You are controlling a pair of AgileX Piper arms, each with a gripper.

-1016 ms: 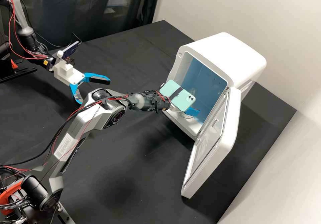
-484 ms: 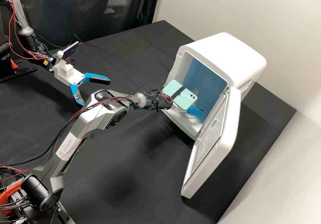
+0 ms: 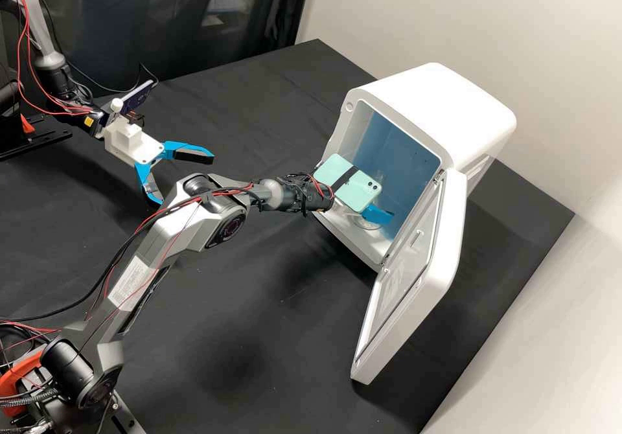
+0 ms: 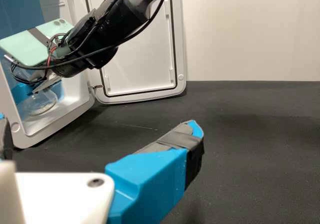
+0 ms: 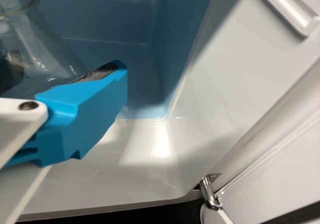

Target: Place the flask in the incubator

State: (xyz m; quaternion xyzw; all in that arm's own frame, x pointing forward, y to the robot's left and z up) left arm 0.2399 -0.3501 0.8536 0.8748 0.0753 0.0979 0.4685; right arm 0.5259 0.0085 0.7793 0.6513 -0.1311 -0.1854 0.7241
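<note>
Treat as light, slick, breakable glass the flask (image 4: 41,102) inside the incubator (image 3: 447,110), pinching its neck gently; cannot tell the right gripper's (image 3: 372,214) closure.

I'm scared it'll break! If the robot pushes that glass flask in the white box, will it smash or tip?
The flask looks like clear, thin glass, so it is probably fragile and slippery. Its base looks wide and seems to rest on the incubator floor, so a gentle push would likely slide it rather than tip it.

No text is legible; the sticker (image 3: 127,286) on the right arm (image 3: 170,236) bears print too small to read.
</note>
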